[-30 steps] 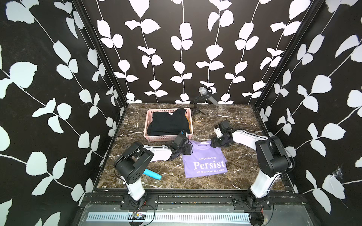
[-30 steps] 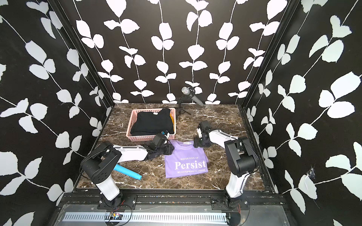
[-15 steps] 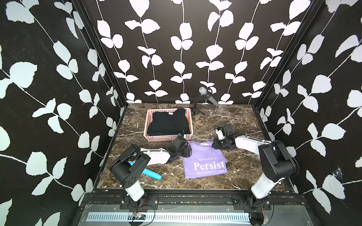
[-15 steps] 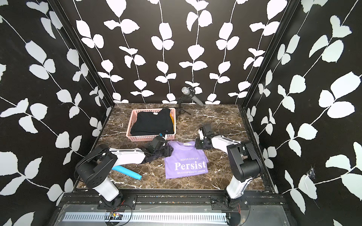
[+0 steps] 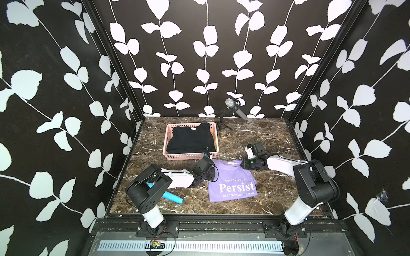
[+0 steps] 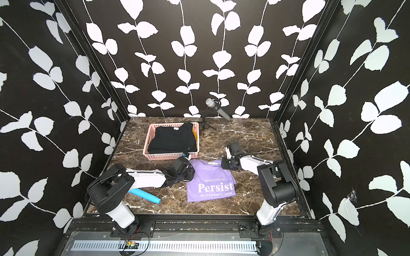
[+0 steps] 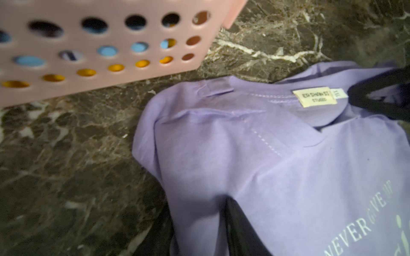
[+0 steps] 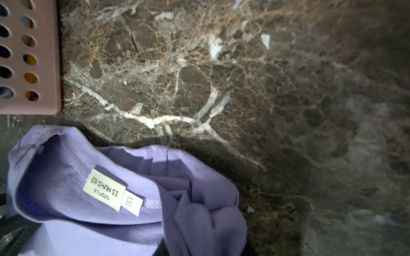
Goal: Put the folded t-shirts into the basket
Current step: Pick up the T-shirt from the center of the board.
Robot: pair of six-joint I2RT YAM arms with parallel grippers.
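Two robot arms reached low across a dark marble table [image 5: 255,137]. The lavender "Persist" shirt [image 5: 233,184] lay flat between the hands. Its collar end was at the hands and its long axis ran from them back toward the arm bases. The left gripper [image 5: 210,172] sat at one collar-end corner and the right gripper [image 5: 244,164] at the opposite corner, each against the cloth.

The pink basket [image 5: 190,157] stood just beyond the hands, directly ahead of the left gripper and almost touching it. The right gripper was farther off, to the basket's side. The left arm was therefore nearer, and the carry would likely be short and forward, over the near wall. A black shirt [image 5: 190,138] lay on top in the basket.

The left wrist view showed one dark finger [image 7: 241,230] with lavender cloth on both sides. It also showed blue cloth [image 7: 107,51] and yellow cloth [image 7: 86,72] through the basket's holes, barely seen from above. The right wrist view showed bunched shoulder fabric [image 8: 204,210] and the dark edges of fingers. Neither gripper had fully closed on the shirt yet.
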